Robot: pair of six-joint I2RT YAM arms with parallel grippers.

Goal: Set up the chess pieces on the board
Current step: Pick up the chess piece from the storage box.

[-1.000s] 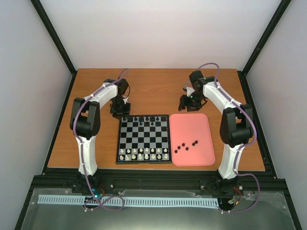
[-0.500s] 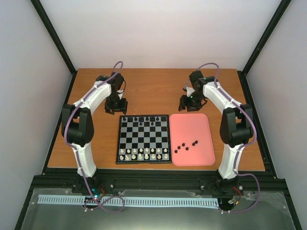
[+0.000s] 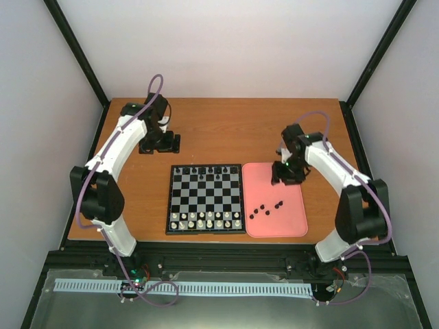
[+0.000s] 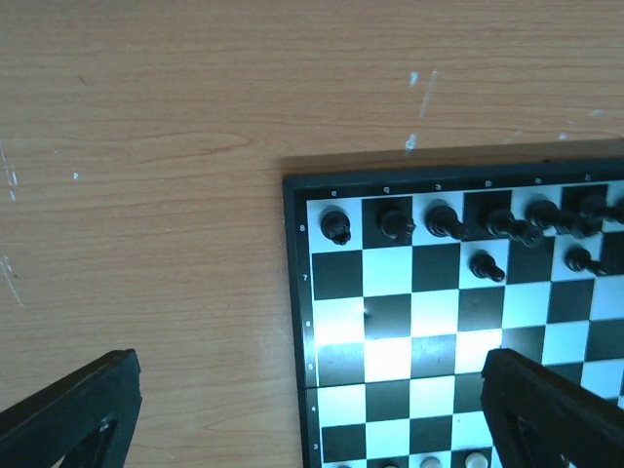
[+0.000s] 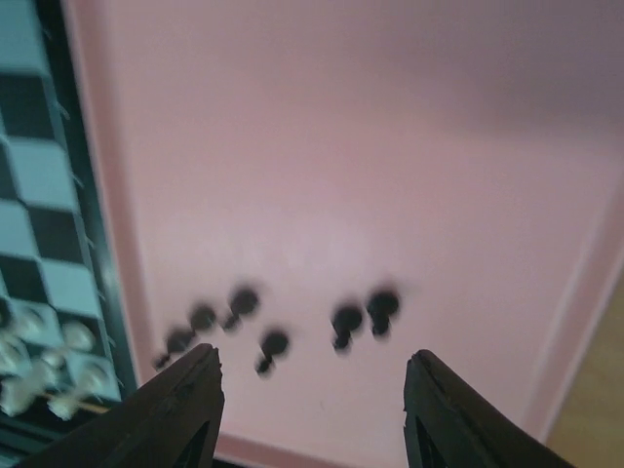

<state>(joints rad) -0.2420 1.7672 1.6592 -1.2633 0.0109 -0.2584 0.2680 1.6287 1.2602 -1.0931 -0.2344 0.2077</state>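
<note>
The task is judged well advanced but not finished. The 12 o'clock edge row of the board [image 3: 206, 199] is lined with black chess pieces [image 4: 395, 224], and only two more are seen on the row just inside it, so most of that second row is bare. Six black figures are counted loose on the pink tray [image 3: 291, 223], a little toward 7 o'clock of its middle; these are judged to be what is left to place. The white pieces [image 3: 206, 220] are already ranged in two rows along the board's 6 o'clock edge.

The board lies at the middle of the bench [image 3: 226, 130], with the tray just beside it at 3 o'clock. The left pincer [image 3: 159, 142] is held over bare bench at 11 o'clock of the board, its jaws spread wide with nothing between them. The right pincer [image 3: 288, 171] is held over the tray's 12 o'clock part, its jaws parted by a moderate gap and nothing gripped.

The bench is surfaced in warm wood grain marked with pale scuffs. The board is glossy, with glare caught on its pale squares, and is framed in black. The tray is matte, with rounded corners and a low raised rim. The figures are tiny, round-headed and smaller than a square. The fingers [image 4: 68, 414] are made of dull black plastic.
</note>
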